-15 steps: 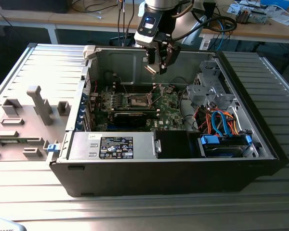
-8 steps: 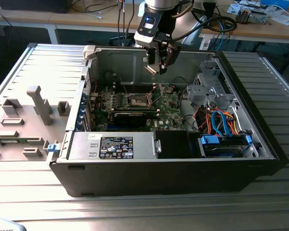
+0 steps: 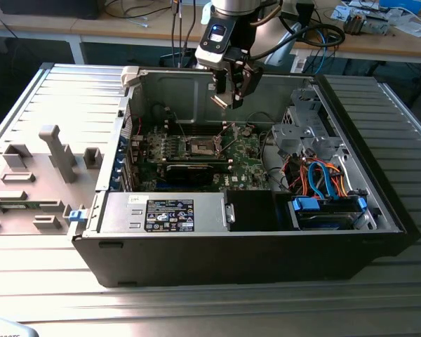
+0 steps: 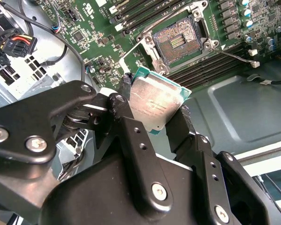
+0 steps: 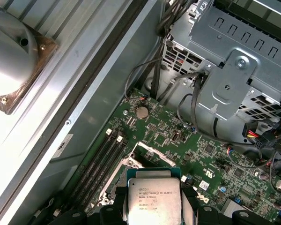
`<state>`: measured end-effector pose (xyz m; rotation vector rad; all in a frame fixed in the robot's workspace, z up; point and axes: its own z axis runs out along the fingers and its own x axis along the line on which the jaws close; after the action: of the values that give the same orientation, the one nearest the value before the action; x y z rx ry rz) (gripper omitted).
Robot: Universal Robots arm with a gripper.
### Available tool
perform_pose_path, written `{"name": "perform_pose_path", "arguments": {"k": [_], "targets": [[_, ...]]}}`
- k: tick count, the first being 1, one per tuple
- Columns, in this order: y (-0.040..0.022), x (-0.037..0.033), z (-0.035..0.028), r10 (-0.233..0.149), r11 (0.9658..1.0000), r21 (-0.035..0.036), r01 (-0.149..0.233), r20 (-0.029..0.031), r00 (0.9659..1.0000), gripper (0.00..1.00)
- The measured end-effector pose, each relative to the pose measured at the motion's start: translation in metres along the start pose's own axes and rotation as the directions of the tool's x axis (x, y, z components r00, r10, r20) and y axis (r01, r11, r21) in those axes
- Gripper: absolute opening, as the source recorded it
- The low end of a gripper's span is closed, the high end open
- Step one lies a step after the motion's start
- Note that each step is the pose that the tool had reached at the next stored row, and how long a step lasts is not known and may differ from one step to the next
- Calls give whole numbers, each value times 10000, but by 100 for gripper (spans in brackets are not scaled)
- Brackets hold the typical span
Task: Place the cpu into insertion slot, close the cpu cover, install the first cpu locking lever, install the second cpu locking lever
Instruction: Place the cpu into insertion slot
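Black two-finger gripper (image 4: 153, 109) is clamped on the small flat square cpu (image 4: 155, 101) with the silvery-grey metal top, one finger on each of two opposite edges, metal face tilted towards the camera in both wrist views (image 5: 152, 199). In the exterior view the gripper (image 3: 231, 90) hangs in the air above the green motherboard (image 3: 245, 158), inside the open grey metal computer case (image 3: 196, 232), so the chip is well clear of the board. Below it sits the small square insertion slot (image 4: 175, 40), dark-centred with a silver rim and uncovered. Its thin silver windowed cpu cover (image 5: 145, 146) stands tipped up. Long black memory slots (image 5: 100, 161) run beside the socket
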<state>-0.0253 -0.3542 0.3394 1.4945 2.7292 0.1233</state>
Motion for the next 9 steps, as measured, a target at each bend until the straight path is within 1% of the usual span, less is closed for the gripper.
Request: {"name": "perform_pose_path", "arguments": {"k": [5,9], "targets": [[0,0,0,11,10000,-1,-11,1,10000,55],[0,0,1,115,9999,-2,-115,9,9999,55]]}}
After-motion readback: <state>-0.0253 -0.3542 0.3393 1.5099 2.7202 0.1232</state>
